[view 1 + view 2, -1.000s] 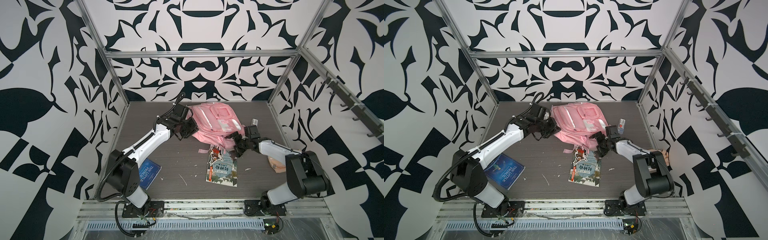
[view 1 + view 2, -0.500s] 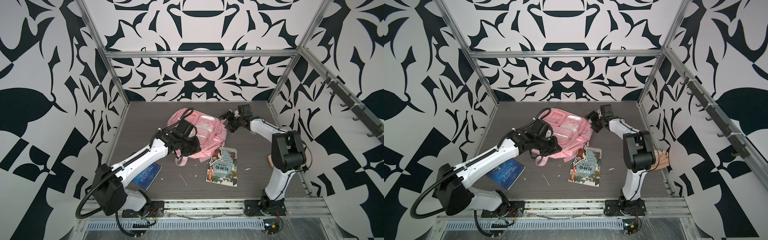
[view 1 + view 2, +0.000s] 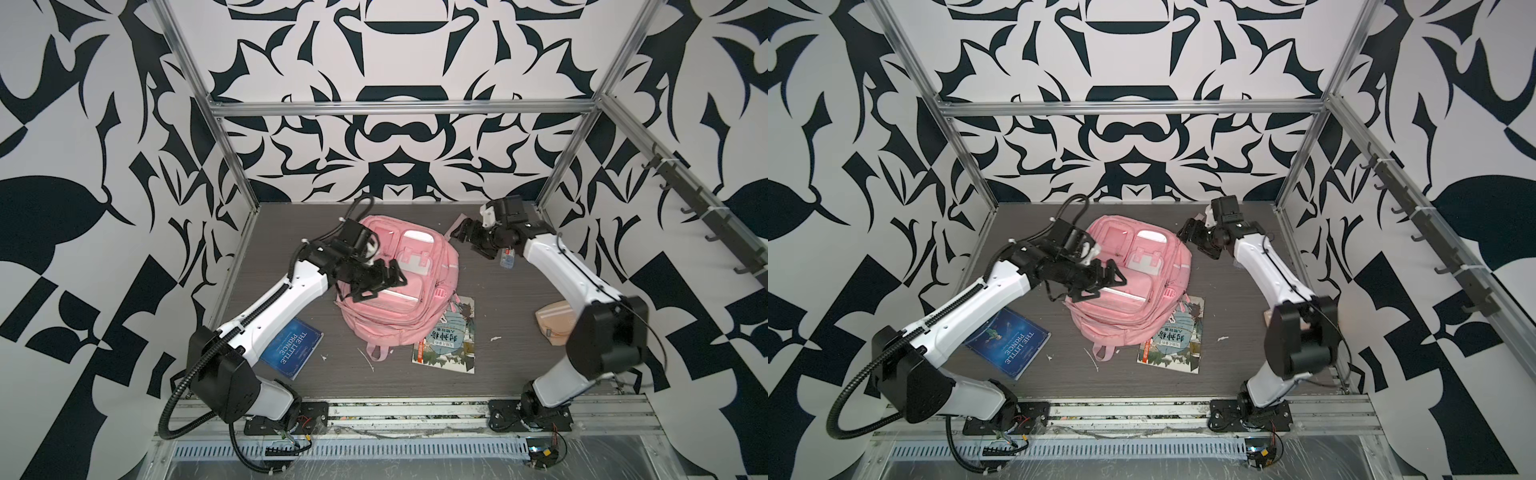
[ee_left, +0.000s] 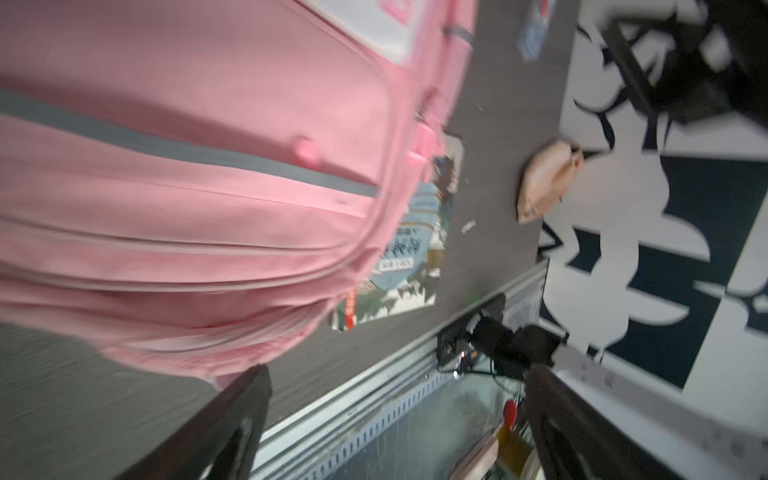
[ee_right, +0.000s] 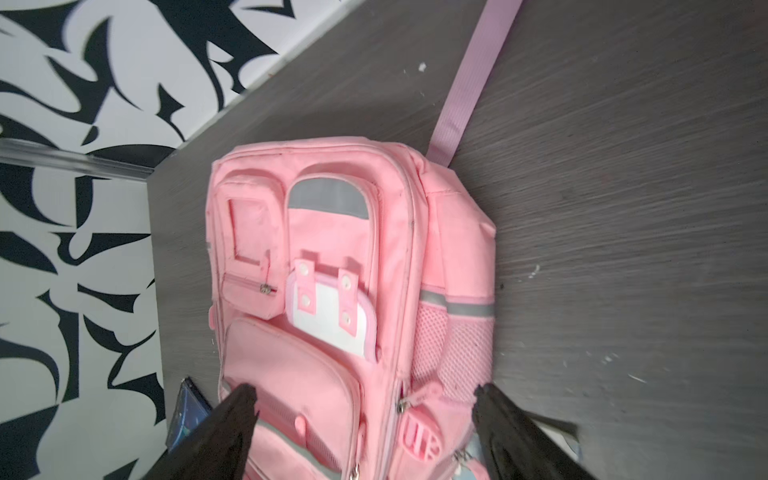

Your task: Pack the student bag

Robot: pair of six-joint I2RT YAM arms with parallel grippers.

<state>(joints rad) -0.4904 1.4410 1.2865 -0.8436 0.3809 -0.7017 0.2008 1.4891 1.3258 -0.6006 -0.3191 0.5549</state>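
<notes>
While the pink bag [image 3: 399,324] lies front-side up in the mid bench [image 3: 498,299], top loop twd the front edge, the left arm [image 3: 282,303] reaches from its front-left base up & inward, wrist over the bag's left side. Left fingers [image 3: 394,274] stand wide apart above the front pocket w/ nothing between them; can't tell if the lower one brushes the fabric. In the left wrist view the bag [image 4: 187,187] fills only the upper left, beyond the spread fingers [image 4: 232,424]. Right arm [image 3: 561,274] stretches from the front-right base twd the back, elbow bent, wrist turned at the bag's back right corner. Right fingers [image 3: 461,230] are apart, empty, clear of the bag, just beside a pink strap [image 3: 457,222] lying on the bench. Bag's right edge rests on an illustrated book [image 3: 446,347]; a blue book [image 3: 293,347] lies by the left arm, a beige pouch [image 3: 552,326] near the right arm.
</notes>
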